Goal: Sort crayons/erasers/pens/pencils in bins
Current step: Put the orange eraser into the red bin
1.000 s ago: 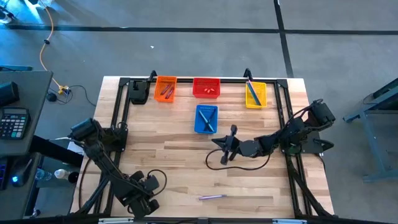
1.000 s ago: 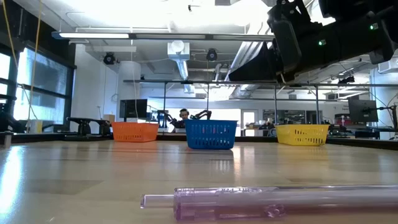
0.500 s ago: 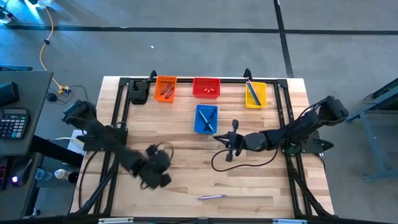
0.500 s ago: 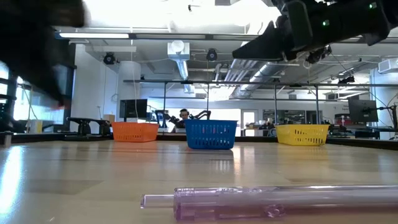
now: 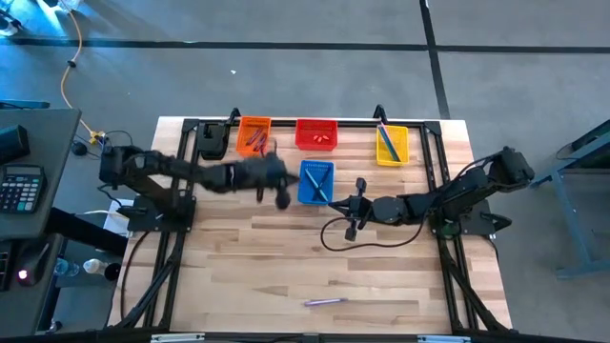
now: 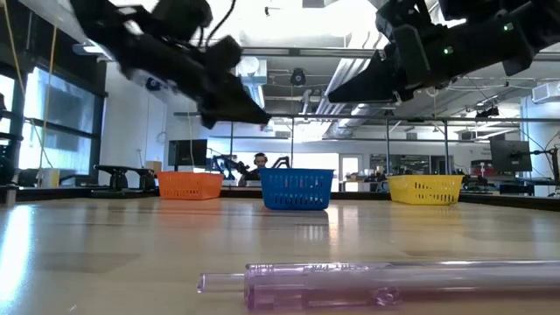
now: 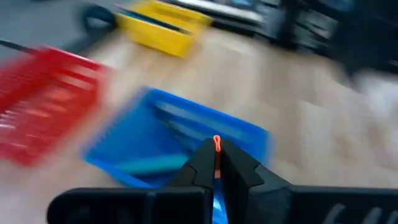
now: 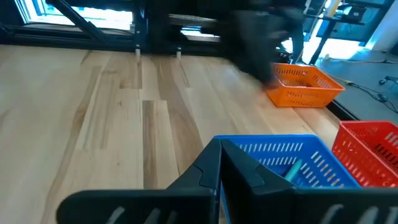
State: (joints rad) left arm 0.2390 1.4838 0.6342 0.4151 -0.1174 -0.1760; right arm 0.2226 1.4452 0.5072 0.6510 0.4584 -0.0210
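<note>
The left gripper (image 7: 215,163) pinches an orange-red piece (image 7: 216,144) beside the blue bin (image 5: 315,182), likely bound for the red bin (image 5: 254,135); right gripper (image 8: 221,163) closed, empty.

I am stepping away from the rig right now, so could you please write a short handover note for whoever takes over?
Left pincer: in the air just left of the blue bin, shut on a thin orange-red piece, too blurred to name.
Right pincer: shut, empty, hanging just right of and nearer than the blue bin.
Done: sticks lie in the orange bin, yellow bin and blue bin; small red pieces in the red bin.
Left: one purple pen lies alone on the table near its front edge; the piece in the left pincer is not yet binned.
</note>
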